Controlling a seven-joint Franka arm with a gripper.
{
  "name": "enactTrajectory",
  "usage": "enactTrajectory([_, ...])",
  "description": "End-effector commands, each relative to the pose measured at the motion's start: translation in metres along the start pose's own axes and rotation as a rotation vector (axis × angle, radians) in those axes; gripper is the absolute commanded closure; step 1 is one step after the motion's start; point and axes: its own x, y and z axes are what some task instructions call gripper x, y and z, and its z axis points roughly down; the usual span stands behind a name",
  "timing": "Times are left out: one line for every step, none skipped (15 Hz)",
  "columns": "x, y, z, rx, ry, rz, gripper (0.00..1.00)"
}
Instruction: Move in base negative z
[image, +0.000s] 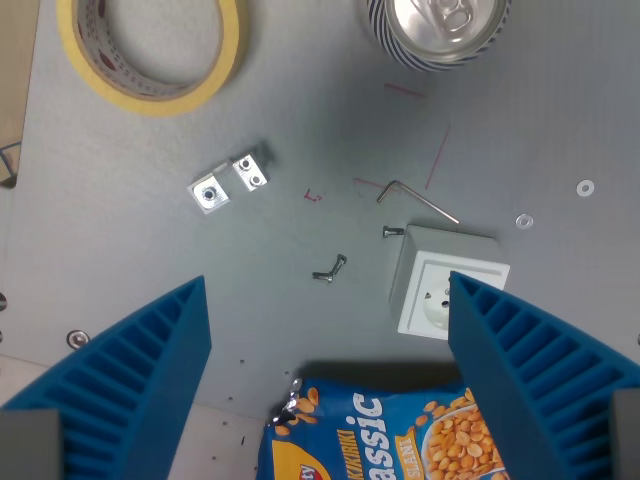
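Wrist view: blue ribbed tool (325, 370), jaws apart, holding nothing.

A roll of tape (150, 50) lies at the upper left of the frame. A can (440, 28) stands at the top right. Two small metal blocks (229, 183) sit side by side, left of the middle. A bent key (415, 198) lies right of the middle, just above a wall socket (444, 285). A snack bag (375, 430) lies at the bottom, below the socket.
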Motion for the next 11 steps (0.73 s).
enactTrajectory([0.000,0.000,0.003,-0.001,0.004,0.000,0.00])
enactTrajectory([0.000,0.000,0.008,-0.001,0.004,0.000,0.00])
enactTrajectory([0.000,0.000,0.013,-0.001,0.004,0.000,0.00])
enactTrajectory([0.000,0.000,0.018,-0.001,0.004,0.000,0.00])
enactTrajectory([0.001,0.000,0.023,-0.001,0.004,0.000,0.00])
enactTrajectory([0.001,0.000,0.028,-0.001,0.004,0.000,0.00])
enactTrajectory([0.001,0.000,0.033,-0.001,0.004,0.000,0.00])
enactTrajectory([0.002,0.000,0.038,-0.001,0.004,0.000,0.00])
enactTrajectory([0.002,0.000,0.043,-0.001,0.004,0.000,0.00])
enactTrajectory([0.003,0.000,0.048,-0.001,0.004,0.000,0.00])
enactTrajectory([0.003,0.000,0.053,-0.001,0.004,0.000,0.00])
